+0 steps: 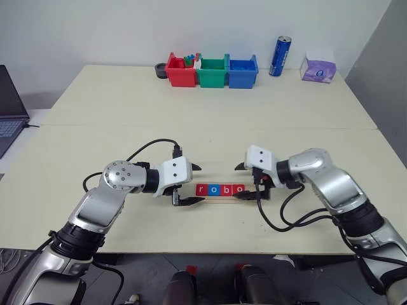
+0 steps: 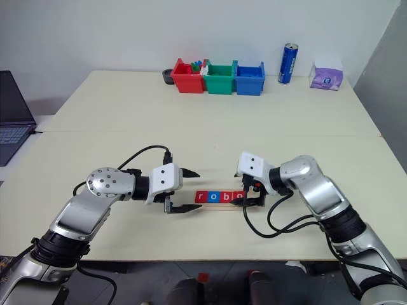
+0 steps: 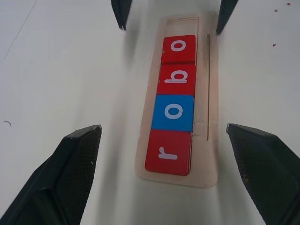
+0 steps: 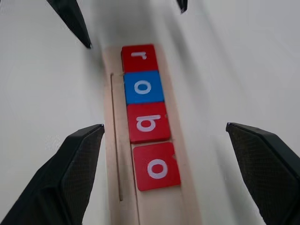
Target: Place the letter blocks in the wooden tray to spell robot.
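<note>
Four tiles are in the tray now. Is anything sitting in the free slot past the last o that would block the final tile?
Nothing visible does. In the wooden tray, the groove beyond the last red o tile is bare wood. The open right gripper straddles that end without covering the slot. A t tile isn't visible.

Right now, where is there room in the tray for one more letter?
The wooden tray has one bare patch, just past the last red o block, at the end by the right gripper. The rest is crowded: r, blue o and b sit edge to edge. The left gripper straddles the r end.
</note>
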